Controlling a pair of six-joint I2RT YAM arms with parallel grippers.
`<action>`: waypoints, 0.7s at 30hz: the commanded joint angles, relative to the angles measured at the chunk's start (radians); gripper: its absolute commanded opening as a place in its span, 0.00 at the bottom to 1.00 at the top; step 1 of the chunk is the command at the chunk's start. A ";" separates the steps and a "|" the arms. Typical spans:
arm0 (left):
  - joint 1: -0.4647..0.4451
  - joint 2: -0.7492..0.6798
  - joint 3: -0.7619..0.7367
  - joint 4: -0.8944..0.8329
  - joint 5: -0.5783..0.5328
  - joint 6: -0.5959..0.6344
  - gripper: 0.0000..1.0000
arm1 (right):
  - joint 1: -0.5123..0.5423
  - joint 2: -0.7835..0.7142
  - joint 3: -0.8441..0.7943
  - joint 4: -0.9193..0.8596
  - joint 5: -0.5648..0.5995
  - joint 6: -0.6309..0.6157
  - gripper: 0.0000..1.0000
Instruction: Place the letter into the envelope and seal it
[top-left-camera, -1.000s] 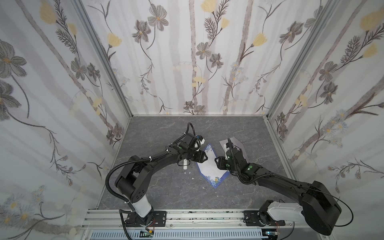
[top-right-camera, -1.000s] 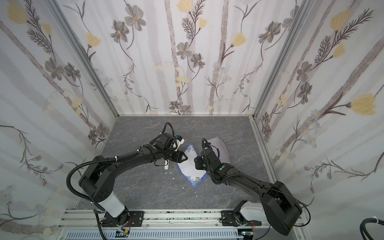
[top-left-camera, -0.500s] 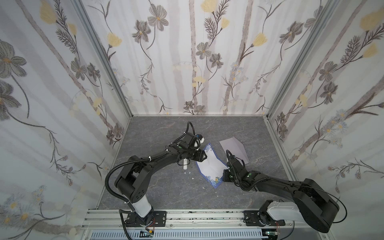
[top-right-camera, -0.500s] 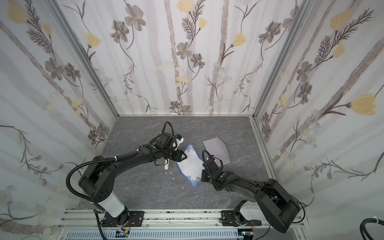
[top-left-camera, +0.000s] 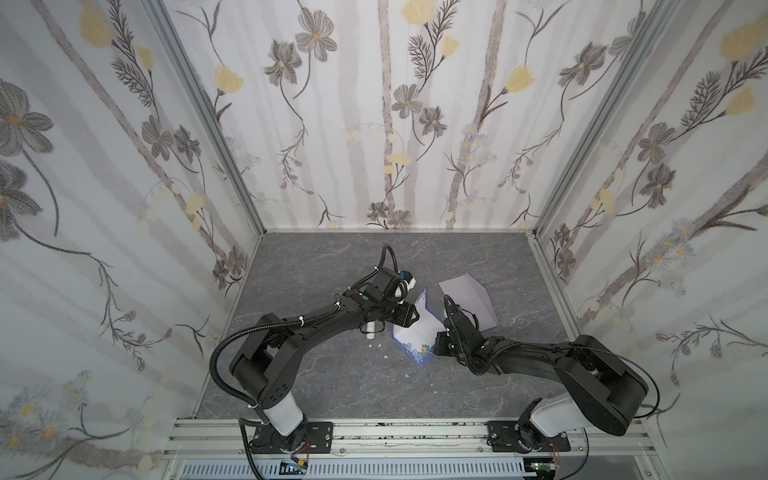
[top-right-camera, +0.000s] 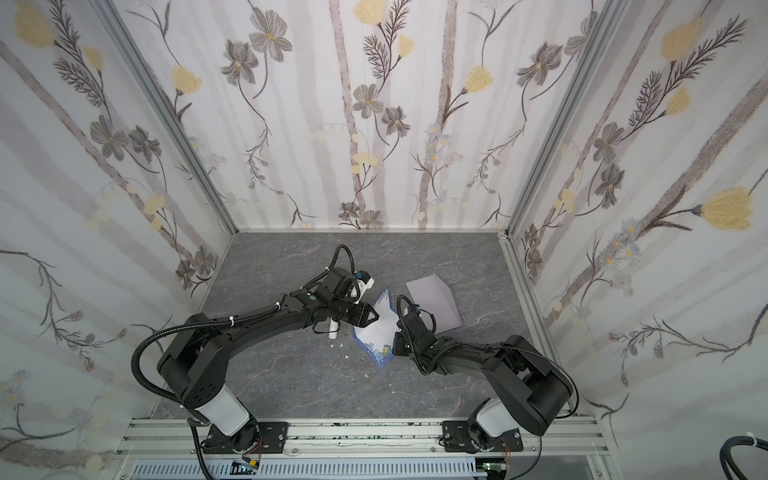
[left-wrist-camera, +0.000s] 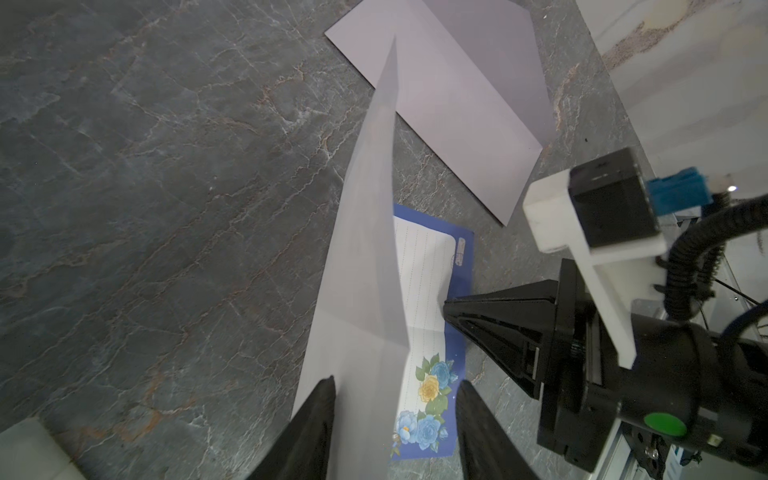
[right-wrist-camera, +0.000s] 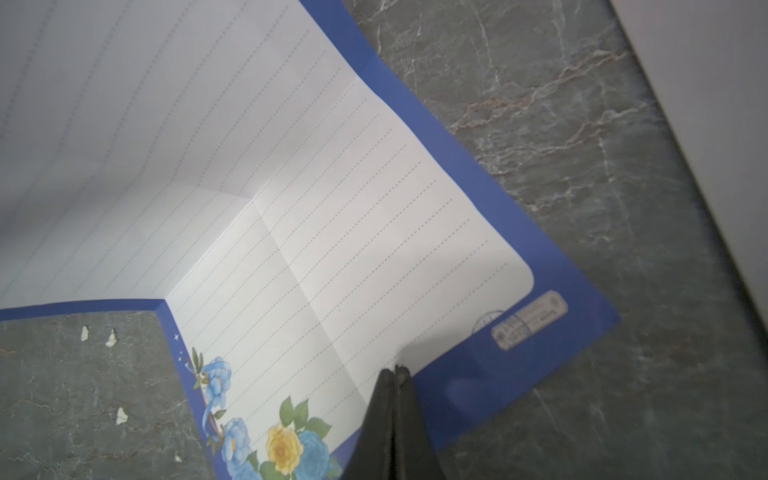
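Flowery walls stand around a grey stone floor (top-left-camera: 374, 395). On it sits the letter (top-left-camera: 415, 332), bent like a corner: one half lies flat, the other stands up. The right gripper (right-wrist-camera: 397, 374) has its fingers pressed together, and its tip pushes down on the flat half by the blue edge. The left gripper (left-wrist-camera: 395, 380) has its fingers apart with the standing half between them; they may touch it, but that is hard to see. The envelope (top-left-camera: 469, 301) lies flat just beside the letter.
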 joint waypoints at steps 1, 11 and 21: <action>-0.009 -0.010 0.002 0.001 -0.020 -0.002 0.49 | -0.001 0.025 0.014 -0.023 -0.021 -0.009 0.00; -0.040 -0.007 -0.016 -0.005 -0.061 -0.012 0.48 | -0.026 -0.010 0.021 0.017 -0.073 -0.011 0.06; -0.061 -0.017 -0.031 -0.009 -0.114 -0.009 0.48 | -0.052 -0.048 0.001 0.090 -0.125 0.016 0.13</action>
